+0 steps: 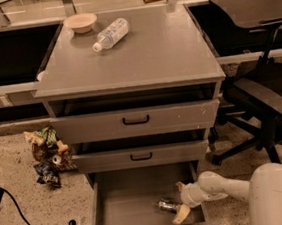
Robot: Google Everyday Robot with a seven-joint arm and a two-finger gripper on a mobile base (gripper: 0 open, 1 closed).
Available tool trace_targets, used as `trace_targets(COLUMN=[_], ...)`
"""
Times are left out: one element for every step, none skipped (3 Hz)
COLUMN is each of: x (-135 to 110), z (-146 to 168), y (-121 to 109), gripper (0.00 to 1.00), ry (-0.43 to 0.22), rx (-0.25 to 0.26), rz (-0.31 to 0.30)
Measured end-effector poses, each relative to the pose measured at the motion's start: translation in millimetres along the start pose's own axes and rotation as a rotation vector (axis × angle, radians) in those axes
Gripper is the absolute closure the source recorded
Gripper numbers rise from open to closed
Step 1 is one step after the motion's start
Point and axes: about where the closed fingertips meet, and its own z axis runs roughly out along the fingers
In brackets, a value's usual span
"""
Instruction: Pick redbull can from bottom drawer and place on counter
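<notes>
The bottom drawer (121,207) is pulled open at the foot of the grey cabinet. The redbull can (166,205) lies on its side on the drawer floor, near the front right corner. My gripper (180,201) reaches into the drawer from the right on a white arm. It is open, with one tan finger beyond the can's right end and the other finger (181,215) in front of it. The can's right end lies between the fingers. The counter (145,53) is the cabinet's flat grey top.
On the counter's far left stand a shallow bowl (80,23) and a clear plastic bottle (109,34) on its side. Two upper drawers are slightly open. A black office chair (262,96) stands to the right. Crumpled wrappers (47,154) lie on the floor at the left.
</notes>
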Motion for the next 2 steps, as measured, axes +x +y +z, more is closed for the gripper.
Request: trace_targets(x=[12, 23], z=[15, 30], y=[-10, -18], gripper=[0.0, 0.19], ry=[-0.013, -0.018], rx=[-0.005, -0.015], rz=[0.004, 0.009])
